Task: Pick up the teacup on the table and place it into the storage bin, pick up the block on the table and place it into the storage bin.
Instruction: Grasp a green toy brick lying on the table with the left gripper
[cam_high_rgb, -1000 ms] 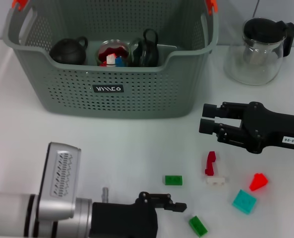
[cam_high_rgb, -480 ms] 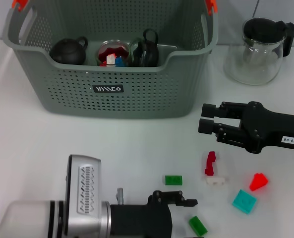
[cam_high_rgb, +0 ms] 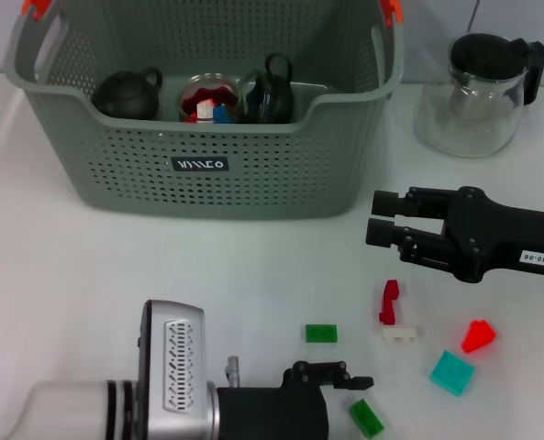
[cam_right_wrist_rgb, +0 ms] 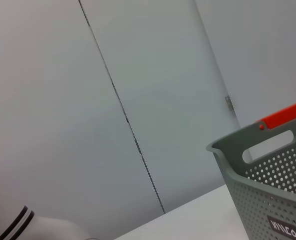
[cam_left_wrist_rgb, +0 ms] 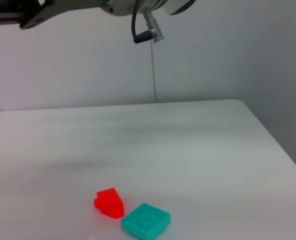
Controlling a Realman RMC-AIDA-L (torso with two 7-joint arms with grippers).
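Head view: our left gripper (cam_high_rgb: 349, 381) has slid right since a sec ago, now near the green block (cam_high_rgb: 366, 417); jaws are open, holding nothing. Right gripper (cam_high_rgb: 382, 216) waits far right, jaws a bit apart, empty. Storage bin (cam_high_rgb: 207, 188) w/ label "VIIICO"-ish, hard to read.

Left wrist view: red block (cam_left_wrist_rgb: 109, 202), teal block (cam_left_wrist_rgb: 146, 220).

Right wrist view: bin and part of our left arm.

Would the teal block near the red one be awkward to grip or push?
The teal block looks rigid, flat and low, so it would probably slide, not roll or tip. Its low profile leaves little side to pinch. The red block lies close by, so a push toward it might nudge it.
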